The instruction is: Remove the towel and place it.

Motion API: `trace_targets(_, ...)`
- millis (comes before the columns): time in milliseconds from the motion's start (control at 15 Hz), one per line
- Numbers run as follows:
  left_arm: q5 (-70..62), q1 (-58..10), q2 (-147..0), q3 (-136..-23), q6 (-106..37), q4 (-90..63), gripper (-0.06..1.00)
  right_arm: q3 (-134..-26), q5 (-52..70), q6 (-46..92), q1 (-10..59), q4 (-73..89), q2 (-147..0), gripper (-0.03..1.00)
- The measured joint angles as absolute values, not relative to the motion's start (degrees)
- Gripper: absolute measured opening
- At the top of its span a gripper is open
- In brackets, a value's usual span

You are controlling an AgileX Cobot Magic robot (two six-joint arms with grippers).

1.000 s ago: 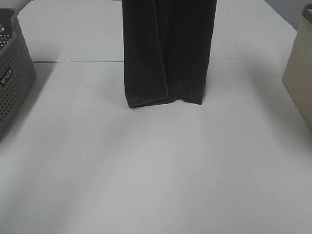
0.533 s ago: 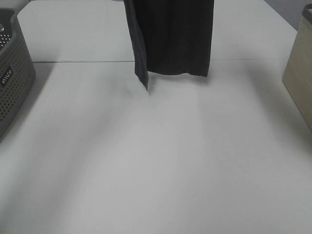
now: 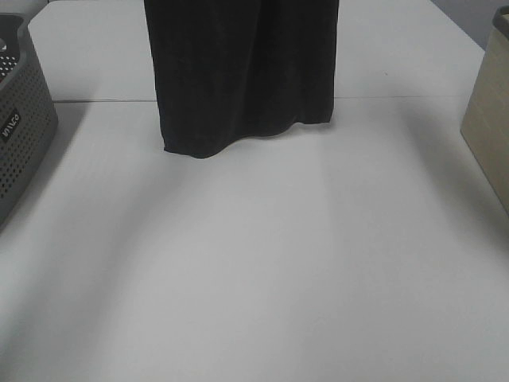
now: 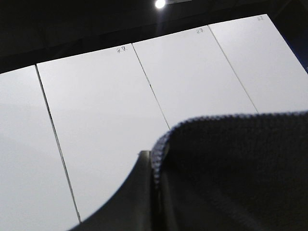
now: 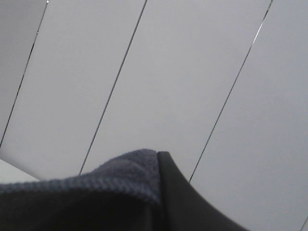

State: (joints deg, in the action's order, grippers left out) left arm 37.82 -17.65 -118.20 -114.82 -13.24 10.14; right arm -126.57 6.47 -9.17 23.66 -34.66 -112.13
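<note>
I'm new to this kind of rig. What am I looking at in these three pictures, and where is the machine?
It is a robot with two arms, each ending in a gripper. The wide picture comes from a camera mounted high, off the arms, which are outside its frame. It shows a white table, a dark towel hanging down over it, a grey perforated basket at the left edge and a beige container at the right edge. The other two pictures come from cameras on the wrists. Each shows an edge of the towel pinched in its gripper, the left gripper and the right gripper, with white panels behind.
</note>
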Motion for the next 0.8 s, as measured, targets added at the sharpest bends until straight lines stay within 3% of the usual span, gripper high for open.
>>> trace_targets(200,37.4,-17.6,-119.2,-115.6,-14.7,10.4,0.0,-126.6,6.3,-9.2,23.7,-34.9,-113.7,0.01)
trace_targets(467,35.6,-17.3,-126.3,-125.7,-15.3,10.4,0.0,-126.6,-0.5,-9.2,22.3,-35.3,-116.1,0.01)
trace_targets(800,31.3,-16.3,-139.8,-148.9,-15.2,10.0,0.0,-126.9,-11.7,-9.2,18.5,-32.8,-118.9,0.01)
